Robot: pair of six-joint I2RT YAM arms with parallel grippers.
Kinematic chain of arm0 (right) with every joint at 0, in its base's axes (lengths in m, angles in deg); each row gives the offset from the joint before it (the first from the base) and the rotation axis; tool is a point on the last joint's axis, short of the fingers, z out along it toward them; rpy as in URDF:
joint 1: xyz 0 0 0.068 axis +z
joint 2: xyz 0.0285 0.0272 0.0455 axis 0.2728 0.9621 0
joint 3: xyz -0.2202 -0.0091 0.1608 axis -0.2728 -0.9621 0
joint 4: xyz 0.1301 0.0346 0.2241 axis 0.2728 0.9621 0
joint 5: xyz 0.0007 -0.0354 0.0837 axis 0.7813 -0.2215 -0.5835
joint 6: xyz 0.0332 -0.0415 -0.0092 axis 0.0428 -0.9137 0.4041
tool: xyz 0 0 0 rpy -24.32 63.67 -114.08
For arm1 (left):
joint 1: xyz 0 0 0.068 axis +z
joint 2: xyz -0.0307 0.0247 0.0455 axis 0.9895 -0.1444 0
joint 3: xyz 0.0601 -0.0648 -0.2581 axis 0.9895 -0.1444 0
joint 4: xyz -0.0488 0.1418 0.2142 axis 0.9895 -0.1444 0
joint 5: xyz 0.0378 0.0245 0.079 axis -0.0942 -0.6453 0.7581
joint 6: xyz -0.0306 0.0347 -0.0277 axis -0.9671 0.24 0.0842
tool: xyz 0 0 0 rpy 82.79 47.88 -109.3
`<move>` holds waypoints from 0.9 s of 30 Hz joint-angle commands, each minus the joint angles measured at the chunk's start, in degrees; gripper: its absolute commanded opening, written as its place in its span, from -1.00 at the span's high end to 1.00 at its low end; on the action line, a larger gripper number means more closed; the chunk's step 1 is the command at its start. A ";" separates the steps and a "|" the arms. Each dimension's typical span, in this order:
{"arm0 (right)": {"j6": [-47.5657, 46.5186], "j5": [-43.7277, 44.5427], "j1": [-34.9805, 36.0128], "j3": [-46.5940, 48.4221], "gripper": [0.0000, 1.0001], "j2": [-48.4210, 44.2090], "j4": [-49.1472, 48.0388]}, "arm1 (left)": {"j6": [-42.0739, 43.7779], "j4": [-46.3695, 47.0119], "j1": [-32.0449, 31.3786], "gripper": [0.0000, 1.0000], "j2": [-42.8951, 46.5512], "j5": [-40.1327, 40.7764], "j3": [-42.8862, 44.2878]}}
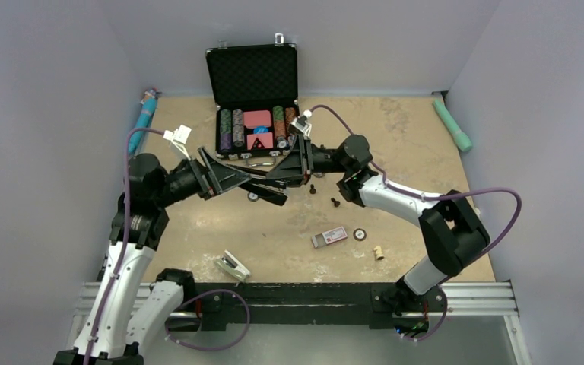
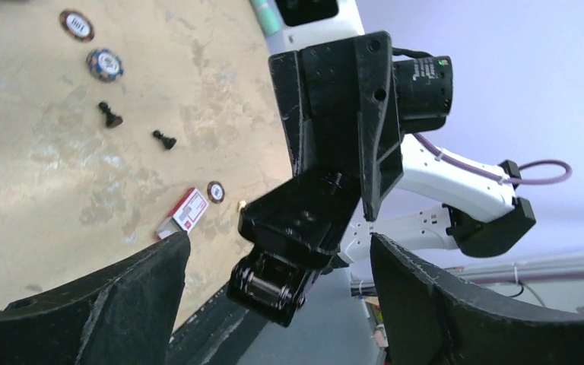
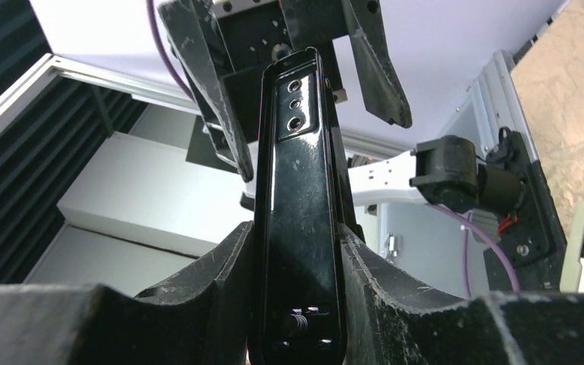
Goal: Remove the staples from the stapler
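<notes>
The black stapler (image 1: 270,192) hangs in the air over the middle of the table. My right gripper (image 1: 287,169) is shut on it; in the right wrist view both pads press the sides of the glossy black body (image 3: 298,167). My left gripper (image 1: 245,180) is open, with one finger on each side of the stapler's hinge end (image 2: 285,251) and not touching it. In the right wrist view the left gripper's fingers (image 3: 376,68) straddle the far end. No staples show in any view.
An open black case of poker chips (image 1: 255,106) stands behind the grippers. A red-and-white box (image 1: 329,236), a chip (image 1: 360,234), a cork (image 1: 379,252), two black pawns (image 1: 334,202) and a small white stapler-like object (image 1: 233,266) lie on the table. Teal tools (image 1: 453,125) lie by the walls.
</notes>
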 commanded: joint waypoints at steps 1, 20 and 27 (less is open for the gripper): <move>4.94 3.20 -0.37 4.71 1.00 0.32 -9.25 | -3.21 16.19 -0.34 -0.82 3.34 -3.03 -3.57; 6.25 0.77 -0.31 8.95 1.00 1.22 -9.48 | -2.36 30.30 -7.46 -0.51 0.86 -0.11 -4.53; 6.05 -0.25 -0.39 7.20 1.00 1.66 -10.18 | -5.03 35.15 -7.72 0.83 -3.51 -3.72 -3.31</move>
